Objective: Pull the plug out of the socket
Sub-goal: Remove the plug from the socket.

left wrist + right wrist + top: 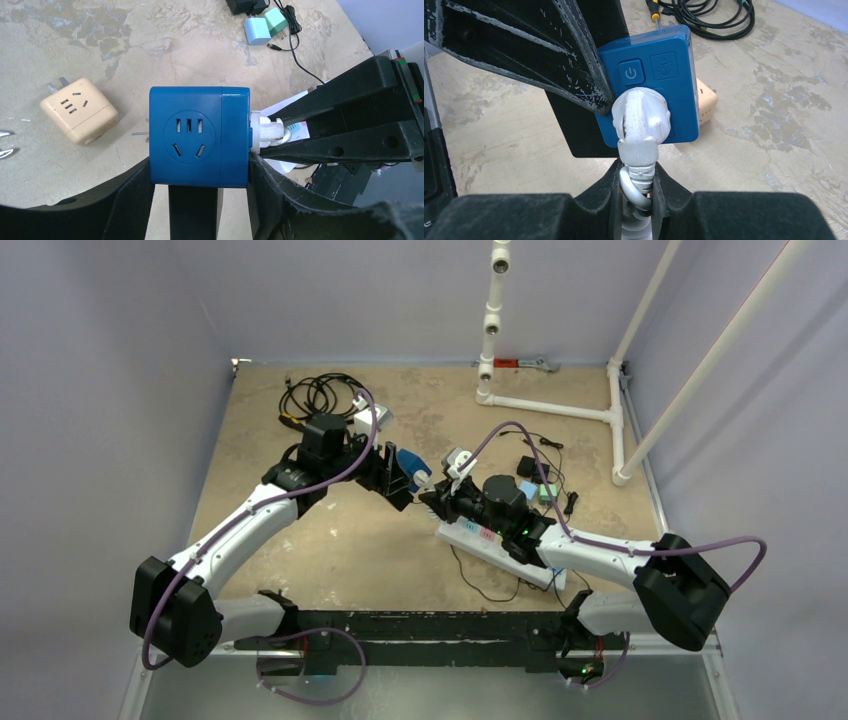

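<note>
I'm at the pull itself. My left fingers [125,200] clamp the blue socket cube [199,135] from both sides, holding it above the desk [330,550] between the two arms. My right fingers [589,205] pinch the white plug [641,117] by its ribbed neck. The plug looks seated flush against the cube's face. Next, I judge, a straight pull apart along the pins, no twisting.

Light even, diffuse, from above. Soft, faint shadows on table [380,550]. Faint sheen on blue socket [681,100]. Wrist views: centre sharp, near foreground blurred, edges slightly bowed.
</note>
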